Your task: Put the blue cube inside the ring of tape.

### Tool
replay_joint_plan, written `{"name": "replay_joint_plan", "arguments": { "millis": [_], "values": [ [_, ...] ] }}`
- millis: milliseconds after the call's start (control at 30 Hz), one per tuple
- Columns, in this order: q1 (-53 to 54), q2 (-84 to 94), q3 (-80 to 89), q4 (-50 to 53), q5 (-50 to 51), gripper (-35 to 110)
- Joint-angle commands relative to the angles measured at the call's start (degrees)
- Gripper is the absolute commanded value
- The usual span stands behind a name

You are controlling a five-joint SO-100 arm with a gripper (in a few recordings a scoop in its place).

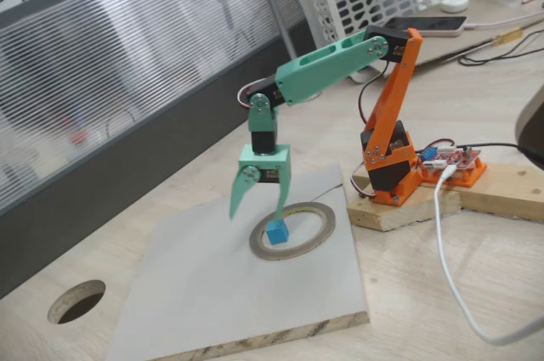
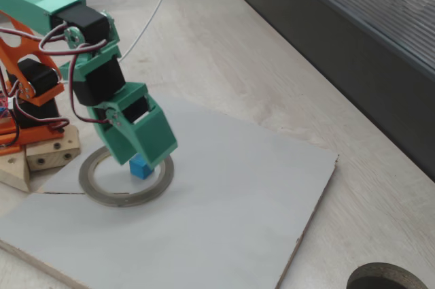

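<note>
Now the blue cube (image 1: 277, 232) sits on the grey board (image 1: 212, 293), inside the ring of tape (image 1: 319, 234). In both fixed views it lies close to one side of the ring, near the band, not in the middle. The green pincer (image 1: 257, 202) hangs right over it with its two fingers spread wide apart. It holds nothing. One finger tip looks very close to the cube, maybe touching it; the pictures do not make that sure.

So the job looks nearly done. What could still go wrong? If the arm lifts away at a slant, that near finger could knock the cube and push it up onto the band or out of the ring. A finger could also catch the thin ring and drag it, since the ring just lies loose on the board. Going straight up looks safest.

Around it, the orange base (image 1: 393, 166) of the arm stands on a wooden block (image 1: 399, 208) just beside the ring. A white cable (image 1: 442, 242) runs across the counter (image 1: 476, 293) on that side. A round hole (image 1: 76, 301) in the counter is well apart from the board. Nothing stands in the way above the pincer.
</note>
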Motion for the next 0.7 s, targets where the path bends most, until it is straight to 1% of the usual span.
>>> {"name": "replay_joint_plan", "arguments": {
  "millis": [0, 400, 467, 567, 667],
  "values": [
    [-0.79, 1.14, -5.54, -0.09, 0.62, 51],
    [-0.70, 1.14, -6.24, 0.09, 0.62, 51],
    [-0.70, 1.14, -6.33, 0.09, 0.53, 49],
    [-0.70, 1.49, -6.42, 0.00, 0.53, 37],
    [-0.70, 1.85, -6.59, -0.70, 0.44, 19]
  ]
}}
